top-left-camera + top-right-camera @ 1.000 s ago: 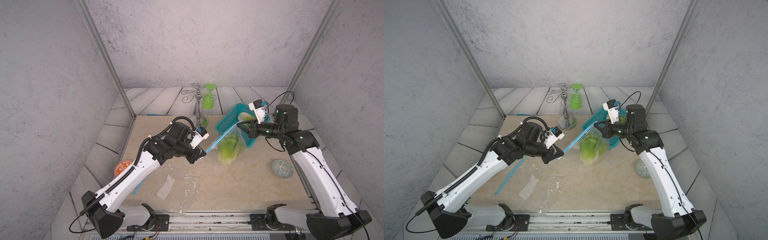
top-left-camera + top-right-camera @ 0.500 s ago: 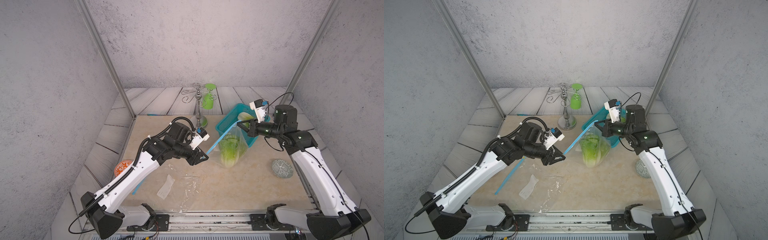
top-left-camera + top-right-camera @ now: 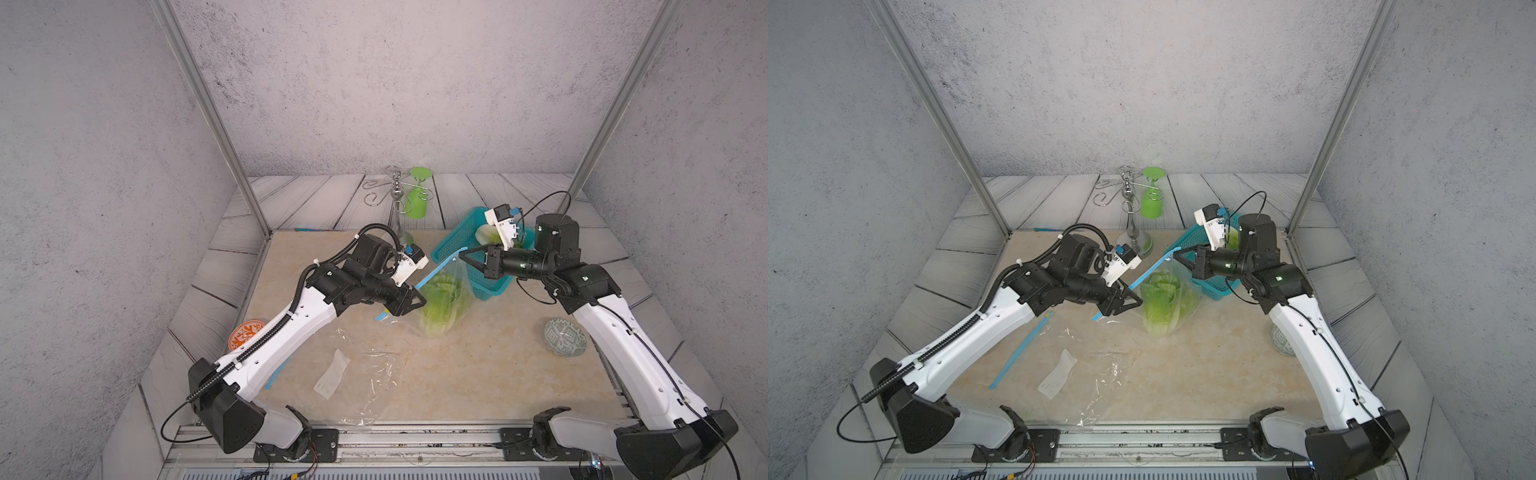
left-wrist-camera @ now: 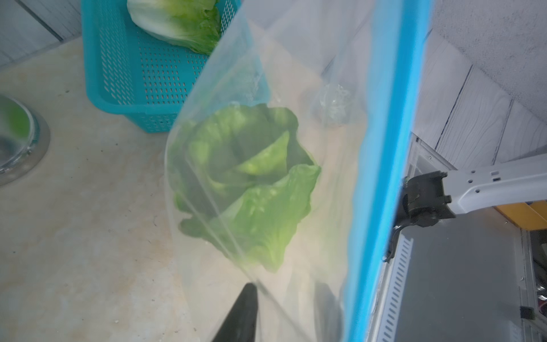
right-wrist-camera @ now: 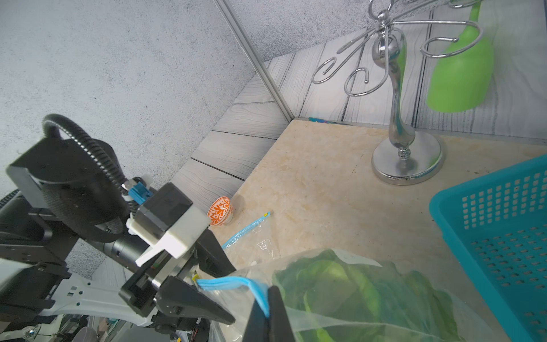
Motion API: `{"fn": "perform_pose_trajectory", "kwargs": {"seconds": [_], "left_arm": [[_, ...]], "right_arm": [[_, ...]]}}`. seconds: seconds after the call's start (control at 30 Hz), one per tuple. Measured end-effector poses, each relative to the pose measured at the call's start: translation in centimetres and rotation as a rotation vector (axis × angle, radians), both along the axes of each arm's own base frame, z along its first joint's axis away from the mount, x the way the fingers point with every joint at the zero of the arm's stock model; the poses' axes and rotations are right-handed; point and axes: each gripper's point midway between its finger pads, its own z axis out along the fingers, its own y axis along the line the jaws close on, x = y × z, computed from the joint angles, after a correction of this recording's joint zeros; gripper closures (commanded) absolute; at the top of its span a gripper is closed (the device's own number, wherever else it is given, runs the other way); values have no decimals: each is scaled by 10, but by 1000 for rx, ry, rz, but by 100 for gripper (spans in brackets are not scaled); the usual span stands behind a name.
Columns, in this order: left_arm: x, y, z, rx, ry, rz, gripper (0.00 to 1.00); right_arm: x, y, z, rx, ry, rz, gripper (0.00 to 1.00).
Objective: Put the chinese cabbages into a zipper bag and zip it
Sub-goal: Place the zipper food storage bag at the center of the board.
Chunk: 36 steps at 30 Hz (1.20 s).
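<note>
Beige tabletop (image 3: 478, 374), and the right gripper (image 3: 462, 257) clamped the zipper bag (image 3: 464, 276) by its blue strip. The left gripper (image 3: 415, 306) straddled the strip's lower end, jaws slightly apart. Chinese cabbages (image 3: 440, 307) sat inside, basket (image 3: 490, 286) at one o'clock.

Beige table (image 3: 478, 374) carries teal basket (image 3: 451, 243), chrome stand (image 3: 1136, 246), flat empty bag (image 3: 374, 365), patterned bowl (image 3: 565, 343)

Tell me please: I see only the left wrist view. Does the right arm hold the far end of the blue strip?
Observer: Yes, the right fingers are shut on the zipper strip, at its upper end.
Operator: Does my side pinch it too?
Observer: No, the left fingers stand apart around its lower end.
Operator: Is another bag nearby?
Observer: Yes, a second bag lies flat near the front edge of the table.
</note>
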Motion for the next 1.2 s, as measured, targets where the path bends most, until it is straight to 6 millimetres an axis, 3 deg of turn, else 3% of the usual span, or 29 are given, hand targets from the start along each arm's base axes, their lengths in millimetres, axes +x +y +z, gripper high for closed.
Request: {"fn": "perform_pose_trajectory", "kwargs": {"seconds": [0.1, 0.2, 0.33, 0.47, 0.6, 0.73, 0.83, 1.0, 1.1, 1.17, 1.2], "left_arm": [[0, -4, 5, -24, 22, 6, 100], [-4, -3, 9, -61, 65, 41, 100], [-12, 11, 10, -87, 140, 148, 100], [-11, 25, 17, -114, 221, 328, 100], [-9, 21, 20, -174, 299, 494, 100], [8, -3, -3, -204, 404, 605, 100], [44, -34, -44, -173, 483, 703, 100], [96, -87, -107, -144, 571, 779, 72], [113, -111, -112, -144, 580, 741, 59], [117, -110, -102, -133, 537, 710, 27], [116, -105, -93, -131, 512, 704, 18]], "right_arm": [[5, 2, 1, 12, 0, -5, 84], [11, 3, -2, 20, 21, -14, 62], [15, 1, -9, -6, 31, -36, 44], [19, -13, -16, -66, 33, -104, 36], [28, -46, -28, -135, 71, -251, 34], [37, -82, -43, -197, 137, -403, 30], [38, -102, -50, -235, 182, -484, 26], [40, -128, -67, -280, 237, -582, 20], [38, -142, -92, -301, 299, -621, 19], [33, -148, -114, -312, 358, -632, 18], [30, -149, -126, -310, 396, -633, 16]]}}
